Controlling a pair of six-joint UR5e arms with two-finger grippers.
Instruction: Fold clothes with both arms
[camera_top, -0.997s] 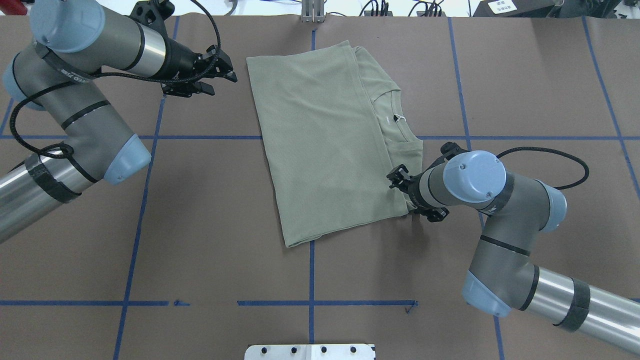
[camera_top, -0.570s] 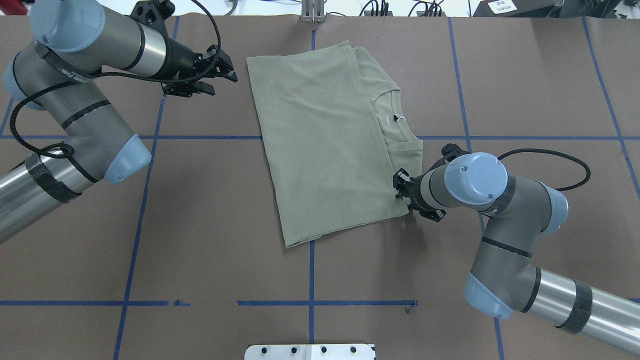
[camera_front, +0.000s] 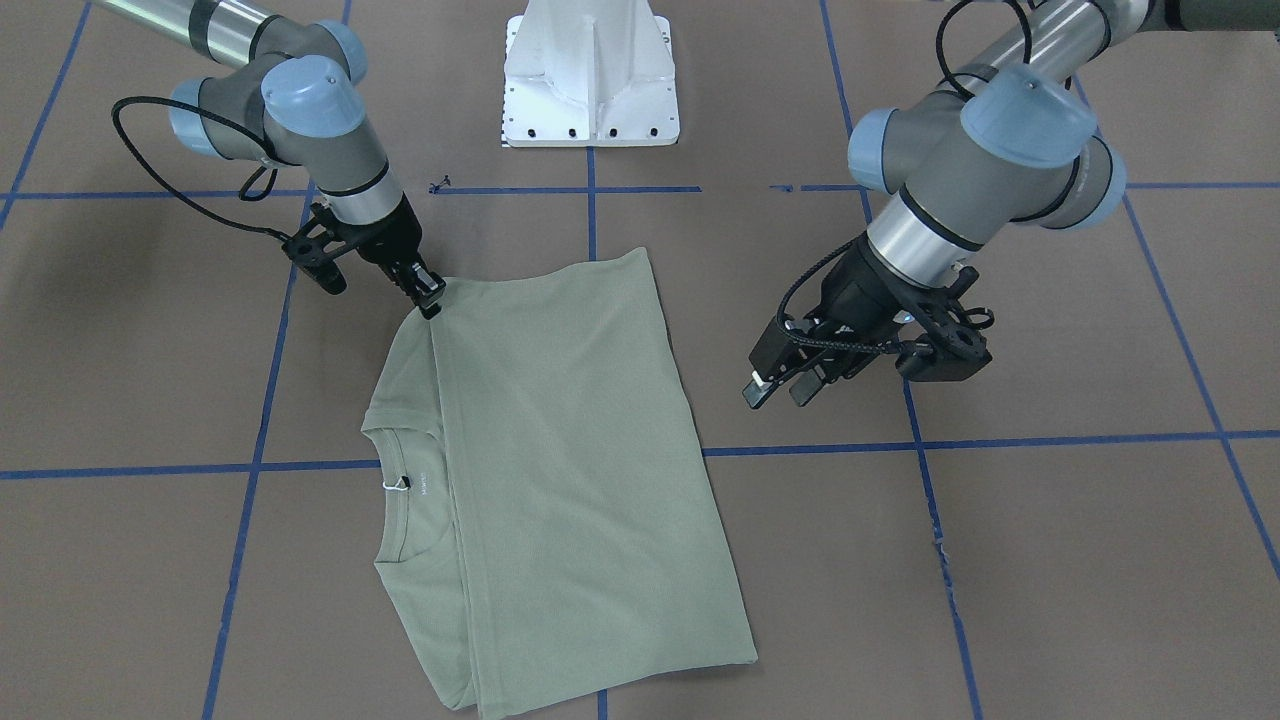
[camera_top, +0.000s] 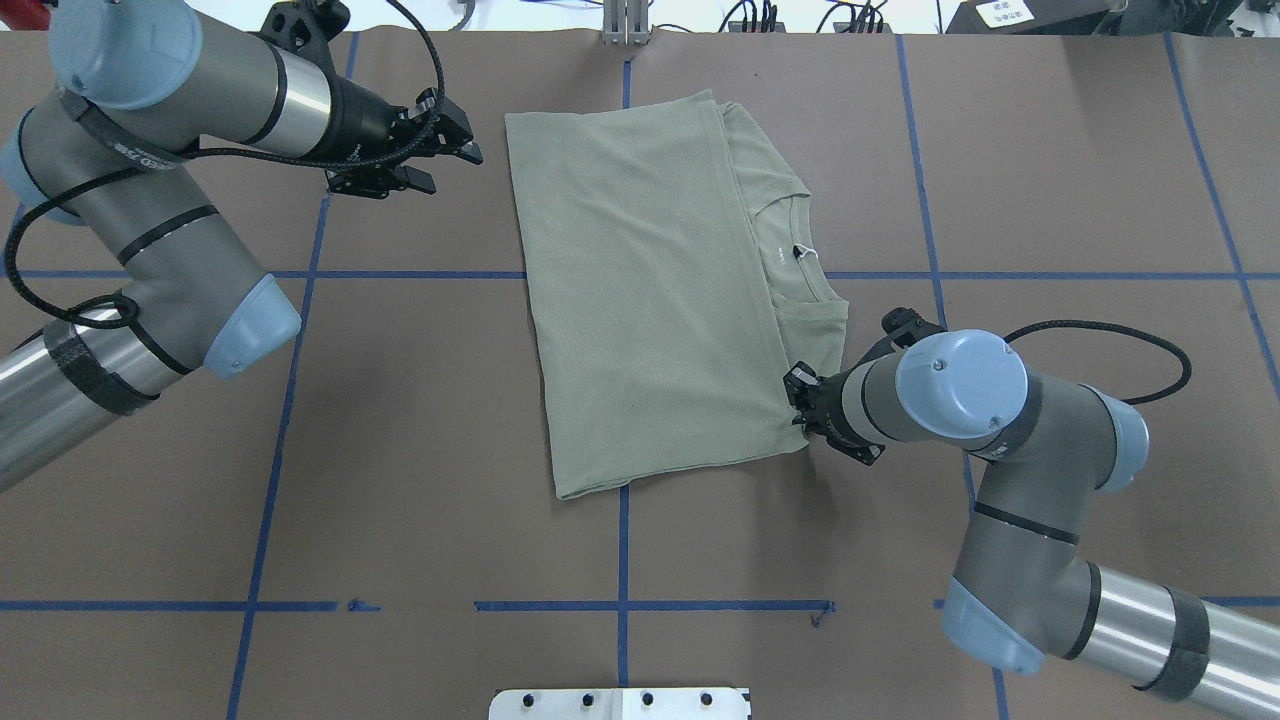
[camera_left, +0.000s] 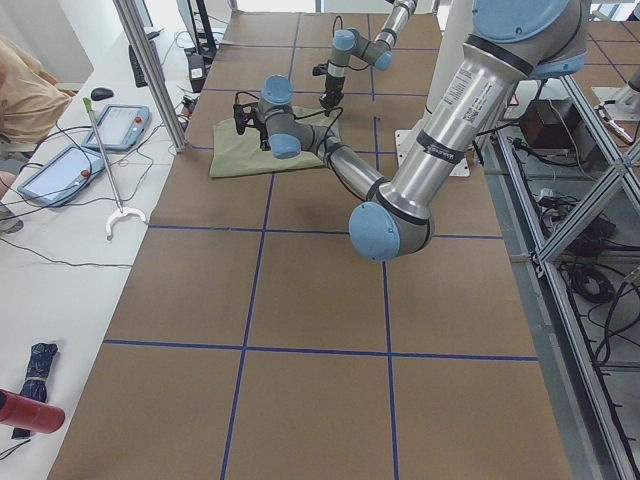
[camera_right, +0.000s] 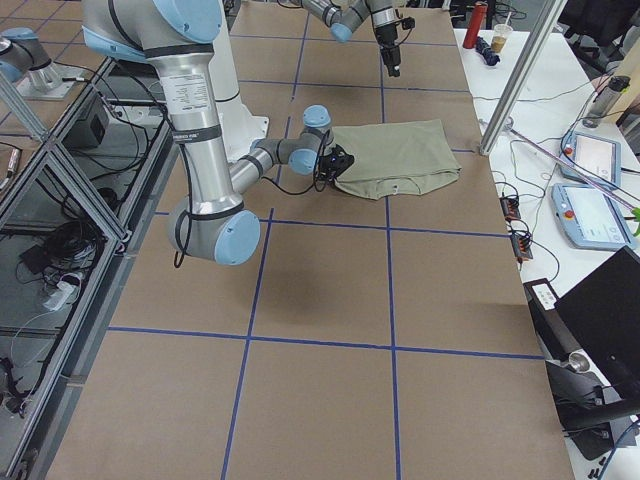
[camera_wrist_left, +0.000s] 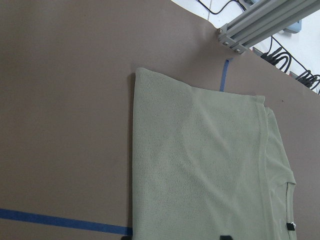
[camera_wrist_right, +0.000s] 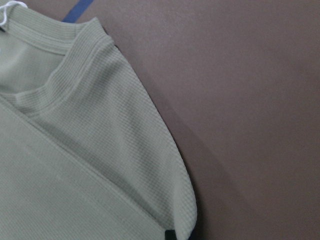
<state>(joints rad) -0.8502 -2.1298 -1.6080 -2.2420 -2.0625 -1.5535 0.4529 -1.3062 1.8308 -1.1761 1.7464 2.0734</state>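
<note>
The pale sage-green shirt (camera_top: 650, 290) lies folded lengthwise at the table's middle, with its collar and white hang tag (camera_top: 808, 252) showing on its right side. It also shows in the front view (camera_front: 560, 480). My right gripper (camera_top: 800, 405) is shut on the shirt's near right corner, low at the table, and it also shows in the front view (camera_front: 430, 298). The right wrist view shows that corner (camera_wrist_right: 170, 210) pinched at the frame's bottom. My left gripper (camera_top: 462, 165) is open and empty, hovering left of the shirt's far left corner, and it also shows in the front view (camera_front: 778, 388).
The table is brown paper with a blue tape grid (camera_top: 622, 560). The white pedestal base (camera_front: 590, 70) stands at the near edge. An aluminium post (camera_top: 625, 25) and cables sit at the far edge. A side bench holds tablets (camera_left: 60, 170).
The shirt has swung slightly with my right gripper: its far edge shifted right and its near left corner shifted left. My left gripper barely moved and stayed open.
</note>
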